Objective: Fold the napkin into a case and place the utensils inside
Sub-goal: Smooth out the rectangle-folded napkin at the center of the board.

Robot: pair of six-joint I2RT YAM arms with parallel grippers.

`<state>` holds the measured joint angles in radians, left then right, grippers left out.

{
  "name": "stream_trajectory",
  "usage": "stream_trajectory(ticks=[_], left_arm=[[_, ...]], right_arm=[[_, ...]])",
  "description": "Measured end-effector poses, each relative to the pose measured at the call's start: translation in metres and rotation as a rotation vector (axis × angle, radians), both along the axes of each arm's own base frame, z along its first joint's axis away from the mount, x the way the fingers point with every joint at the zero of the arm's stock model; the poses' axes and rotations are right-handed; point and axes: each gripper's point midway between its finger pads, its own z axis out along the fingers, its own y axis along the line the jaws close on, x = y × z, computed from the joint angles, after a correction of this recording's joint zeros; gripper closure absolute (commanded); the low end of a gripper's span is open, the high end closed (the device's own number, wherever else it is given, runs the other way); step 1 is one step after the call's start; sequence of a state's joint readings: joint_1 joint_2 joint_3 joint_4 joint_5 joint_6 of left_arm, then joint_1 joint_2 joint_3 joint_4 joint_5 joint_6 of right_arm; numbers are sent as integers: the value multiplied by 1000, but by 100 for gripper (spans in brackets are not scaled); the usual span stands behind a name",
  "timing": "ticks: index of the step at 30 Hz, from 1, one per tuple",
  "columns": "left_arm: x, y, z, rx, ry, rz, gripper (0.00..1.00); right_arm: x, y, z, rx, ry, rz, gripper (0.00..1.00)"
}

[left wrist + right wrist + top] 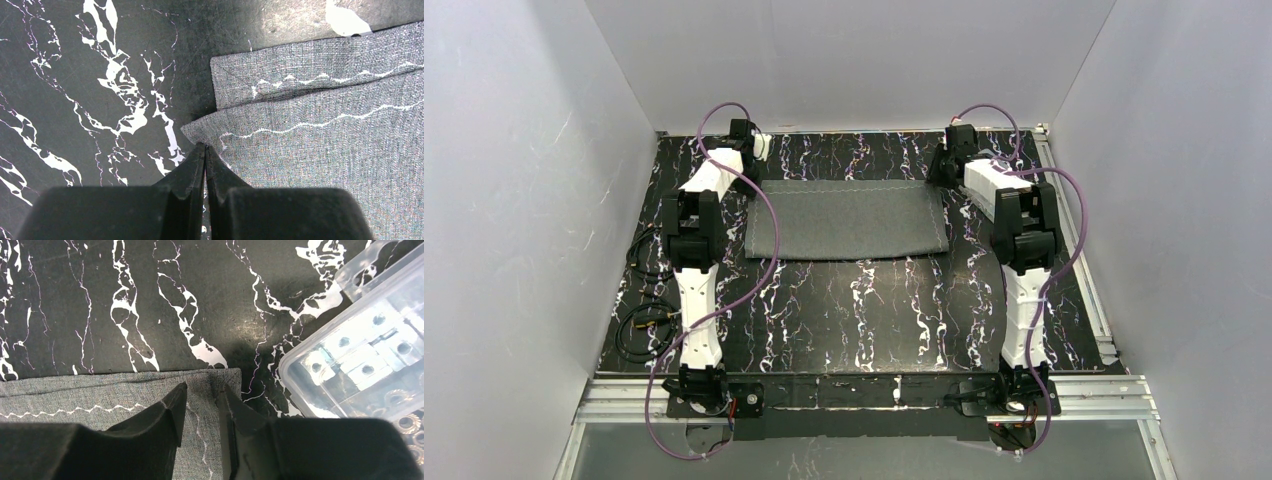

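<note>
Folded napkin [849, 218] on the far half of the worktop [854, 320], a gripper at each far corner.
The cloth lay flat and doubled. At its far-left corner the left gripper [205, 150] had its jaws closed at the upper layer's edge; I cannot tell whether cloth was pinched. At the far-right corner the right gripper [202, 390] had its jaws parted over the cloth, with a clear box [360, 340] just beside it.

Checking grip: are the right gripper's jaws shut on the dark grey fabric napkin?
No, the right gripper has its jaws apart over the napkin corner.
</note>
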<state>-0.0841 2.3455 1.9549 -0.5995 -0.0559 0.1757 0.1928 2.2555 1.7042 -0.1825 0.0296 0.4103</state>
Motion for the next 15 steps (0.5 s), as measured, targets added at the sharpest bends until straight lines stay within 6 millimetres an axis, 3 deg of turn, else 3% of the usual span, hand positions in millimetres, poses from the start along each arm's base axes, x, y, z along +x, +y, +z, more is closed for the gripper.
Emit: stream_trajectory(ticks=[11, 15], left_arm=[[0, -2, 0, 2, 0, -8, 100], [0, -3, 0, 2, 0, -10, 100]], right_arm=[[-1, 3, -4, 0, 8, 10, 97], [-1, 4, -4, -1, 8, 10, 99]])
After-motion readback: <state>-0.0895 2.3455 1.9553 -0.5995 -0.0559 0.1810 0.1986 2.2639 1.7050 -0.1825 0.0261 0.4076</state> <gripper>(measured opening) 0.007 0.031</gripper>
